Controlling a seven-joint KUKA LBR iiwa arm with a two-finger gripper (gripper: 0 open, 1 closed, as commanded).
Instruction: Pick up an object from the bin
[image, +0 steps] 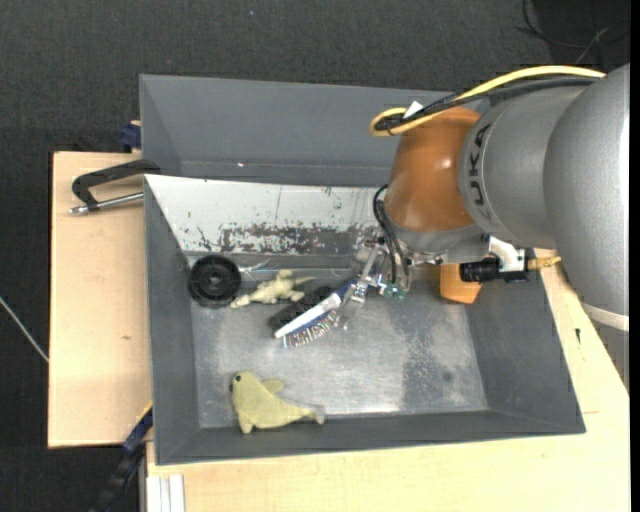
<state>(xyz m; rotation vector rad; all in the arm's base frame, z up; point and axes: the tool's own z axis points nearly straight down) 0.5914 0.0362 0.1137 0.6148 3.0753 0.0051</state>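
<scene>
Hanging gripper (364, 288), grasp cannot be told, beside one bristly black brush (305, 322), one round black disc (213, 280), one lumpy cream figure (268, 291), one soft plush (265, 403), perhaps a seal.

Dark, almost black floor (300, 40) with a fine carpet-like texture is seen above and to the left of the grey metal bin (170, 330); a thin pale cord (22, 325) is laid diagonally across the floor at the left edge; dark cables (575, 25) are looped on the floor at the top right corner; the bin's inner back wall (260, 205) is lit bright and glossy, with dark speckled marks low on it; the slope behind it is left flat grey; the near wall is kept in soft shade.
</scene>
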